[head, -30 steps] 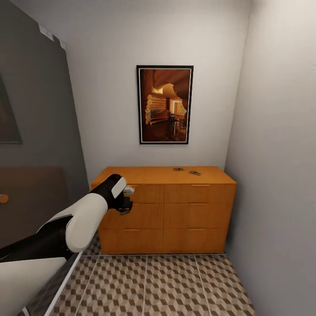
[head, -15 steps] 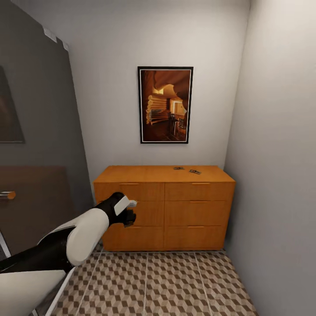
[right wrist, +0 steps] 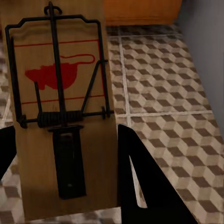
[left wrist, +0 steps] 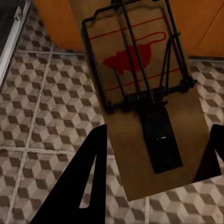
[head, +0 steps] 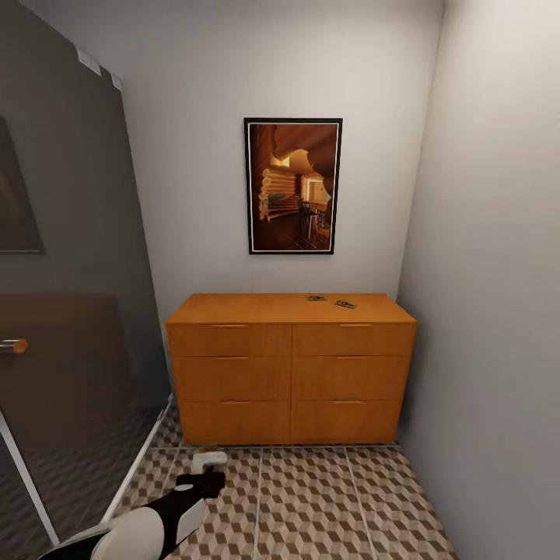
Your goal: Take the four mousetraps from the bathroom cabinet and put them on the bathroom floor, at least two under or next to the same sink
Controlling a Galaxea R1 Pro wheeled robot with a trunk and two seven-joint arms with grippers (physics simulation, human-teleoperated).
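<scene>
The orange-brown cabinet (head: 292, 365) stands against the far wall, with two mousetraps (head: 316, 299) (head: 345, 305) lying on its top near the right end. My left gripper (head: 207, 469) hangs low over the bathroom floor (head: 327, 505) in front of the cabinet. In the left wrist view, that gripper (left wrist: 158, 133) is shut on a mousetrap (left wrist: 140, 88), a tan board with a black spring bar and red mouse print. My right gripper (right wrist: 65, 130) is shut on another mousetrap (right wrist: 60, 93), held above the cube-pattern tiles (right wrist: 168, 93). The sink is out of view.
A dark glass screen (head: 70, 327) with a metal base rail runs along the left side. A framed picture (head: 292, 187) hangs above the cabinet. A plain wall (head: 498, 311) closes the right side, leaving a narrow strip of floor.
My left arm has dropped from drawer height down to just above the floor tiles, carrying its mousetrap. The two traps on the cabinet top have not moved.
</scene>
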